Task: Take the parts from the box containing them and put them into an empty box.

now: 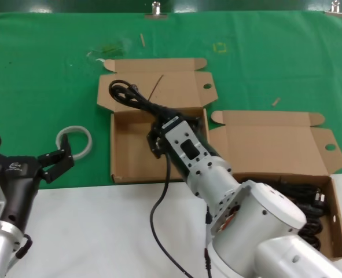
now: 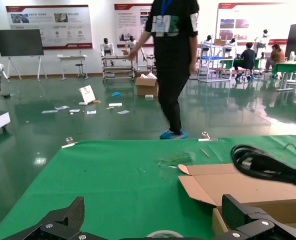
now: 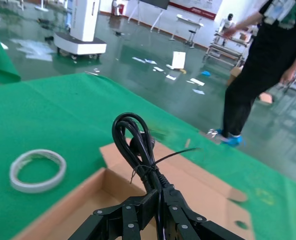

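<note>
Holding one cord (image 1: pixel 137 99) in closed fingers, the right pincer (image 1: pixel 159 128) hangs over the empty box (image 1: pixel 130 156), at that box's rear right part. The cord's bundle juts away from the pincer toward the box's back lid, its looped end lying above the lid panel; so the long axis runs from the pincer out toward the far left corner of the box. In the right wrist view the cord (image 3: pixel 137 150) rises straight out from between the clamped fingers, with the box floor (image 3: pixel 107 200) below it. A thinner tail of cable droops from the arm down over the box's front wall onto the white tabletop (image 1: pixel 89 231).

The release, as I judge it, turns on this: the pincer sits over the box, but the cord's far end reaches past the tray onto the lid. Drawing back toward the box's front before opening would likely land the whole bundle inside.

More cords (image 1: pixel 309 202) lie in the full box (image 1: pixel 333 191), right of the empty box, under the right arm's elbow.

The left pincer (image 1: pixel 40 162) waits left of the empty box, fingers spread and holding nothing, near the white ring (image 1: pixel 75 142). The right arm is clearly the nearer one.
</note>
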Motion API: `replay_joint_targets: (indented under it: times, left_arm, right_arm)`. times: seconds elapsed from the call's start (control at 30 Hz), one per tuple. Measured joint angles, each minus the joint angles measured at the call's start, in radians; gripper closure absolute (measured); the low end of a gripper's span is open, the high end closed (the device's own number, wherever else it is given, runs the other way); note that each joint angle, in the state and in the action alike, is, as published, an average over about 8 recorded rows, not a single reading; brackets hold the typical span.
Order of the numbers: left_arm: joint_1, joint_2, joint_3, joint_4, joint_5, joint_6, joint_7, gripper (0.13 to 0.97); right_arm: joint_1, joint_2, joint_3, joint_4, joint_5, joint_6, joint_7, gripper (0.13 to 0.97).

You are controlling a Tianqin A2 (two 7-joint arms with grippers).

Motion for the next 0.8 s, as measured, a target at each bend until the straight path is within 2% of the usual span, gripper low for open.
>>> replay_joint_targets:
  times: [0.17, 0.43, 0.8]
  left_arm:
    - [0.0, 0.0, 0.0, 0.0, 0.0, 0.0, 0.0, 0.132]
    - [0.0, 0.0, 0.0, 0.0, 0.0, 0.0, 0.0, 0.132]
    - [0.0, 0.0, 0.0, 0.0, 0.0, 0.0, 0.0, 0.132]
  right_arm:
    - [0.03, 0.0, -0.033, -0.061, 0.0, -0.043, 0.079, 0.94]
    - [0.033, 0.001, -0.037, -0.071, 0.0, -0.052, 0.096, 0.933]
    - [0.033, 0.001, -0.037, -0.071, 0.0, -0.052, 0.096, 0.831]
